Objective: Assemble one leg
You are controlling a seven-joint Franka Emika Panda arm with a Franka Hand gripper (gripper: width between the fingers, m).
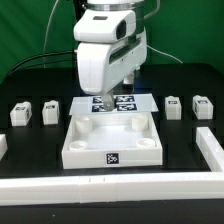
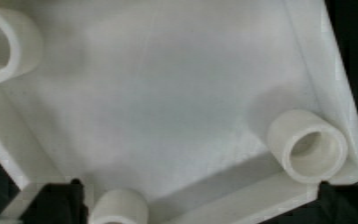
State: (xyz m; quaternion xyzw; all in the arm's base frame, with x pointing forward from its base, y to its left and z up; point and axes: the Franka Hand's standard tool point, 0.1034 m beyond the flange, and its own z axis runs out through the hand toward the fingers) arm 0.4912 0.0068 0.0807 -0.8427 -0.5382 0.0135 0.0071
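Note:
Four small white legs with marker tags lie on the black table in the exterior view, two at its left [image 1: 20, 113] [image 1: 50, 110] and two at its right [image 1: 173, 106] [image 1: 201, 106]. None shows in the wrist view. The large white tray [image 1: 112, 148] with round corner sockets sits in the middle. My gripper [image 1: 108, 97] hangs low over the tray's far edge, its fingers mostly hidden by the white hand. In the wrist view the gripper [image 2: 202, 205] is open and empty, with its dark fingertips [image 2: 55, 200] wide apart over the tray floor [image 2: 176, 100] and sockets [image 2: 314, 152].
The marker board [image 1: 128, 101] lies just behind the tray, partly under the hand. White rail pieces border the table along the front [image 1: 110, 186] and at the exterior view's right [image 1: 212, 148]. Cables hang at the back.

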